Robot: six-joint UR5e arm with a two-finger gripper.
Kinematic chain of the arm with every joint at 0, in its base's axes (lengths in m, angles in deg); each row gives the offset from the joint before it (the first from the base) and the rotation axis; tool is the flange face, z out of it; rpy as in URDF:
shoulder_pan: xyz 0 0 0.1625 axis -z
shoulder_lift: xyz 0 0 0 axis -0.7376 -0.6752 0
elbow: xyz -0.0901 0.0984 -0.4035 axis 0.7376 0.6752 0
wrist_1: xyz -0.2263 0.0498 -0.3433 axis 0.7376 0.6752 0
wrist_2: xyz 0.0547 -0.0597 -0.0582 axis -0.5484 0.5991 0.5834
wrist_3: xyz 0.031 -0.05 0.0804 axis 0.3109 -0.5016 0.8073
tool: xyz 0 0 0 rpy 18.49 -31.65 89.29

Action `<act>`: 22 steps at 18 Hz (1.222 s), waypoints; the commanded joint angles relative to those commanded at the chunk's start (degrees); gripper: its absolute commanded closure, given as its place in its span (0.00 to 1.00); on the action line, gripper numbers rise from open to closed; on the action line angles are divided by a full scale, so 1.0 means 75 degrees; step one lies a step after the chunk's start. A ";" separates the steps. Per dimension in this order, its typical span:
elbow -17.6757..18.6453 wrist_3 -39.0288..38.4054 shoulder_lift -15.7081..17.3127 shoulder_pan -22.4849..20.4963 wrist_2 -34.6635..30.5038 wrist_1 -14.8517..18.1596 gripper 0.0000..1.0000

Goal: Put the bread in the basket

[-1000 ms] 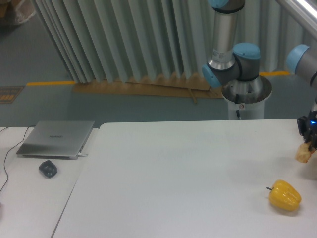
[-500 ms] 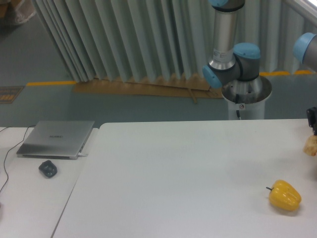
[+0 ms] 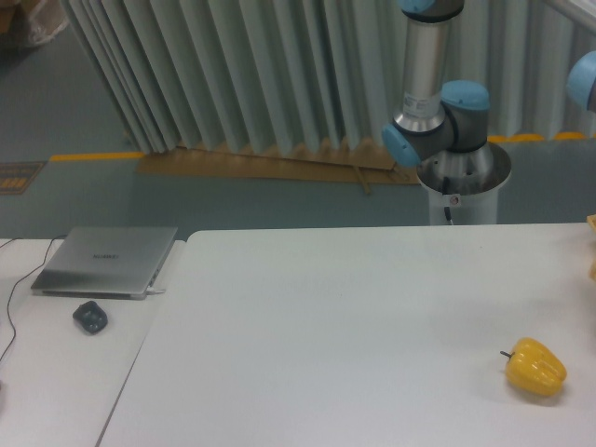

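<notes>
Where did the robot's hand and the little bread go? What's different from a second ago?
The gripper, holding the bread, slid off to the right and out of the picture; only a sliver of the bread shows now. The yellow pepper, laptop and mouse stayed put on the table.

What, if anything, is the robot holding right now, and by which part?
It cannot be told: the gripper is outside the picture. The yellow pepper, laptop and mouse lie in view on the table.

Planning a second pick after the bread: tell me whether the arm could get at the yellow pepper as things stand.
Probably yes. The yellow pepper lies alone on the white table, nothing beside or over it, on the same side as the arm's base. The pincer itself is out of view, so its state is unknown.
</notes>
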 joint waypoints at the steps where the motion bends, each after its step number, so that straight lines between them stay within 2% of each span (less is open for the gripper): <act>1: -0.0035 0.0153 -0.0012 -0.0059 0.0047 0.0000 0.79; 18: -0.0317 0.2438 -0.0305 -0.0914 0.0305 -0.0058 0.81; 22: -0.0480 0.2989 -0.0492 -0.1009 0.0305 -0.0070 0.81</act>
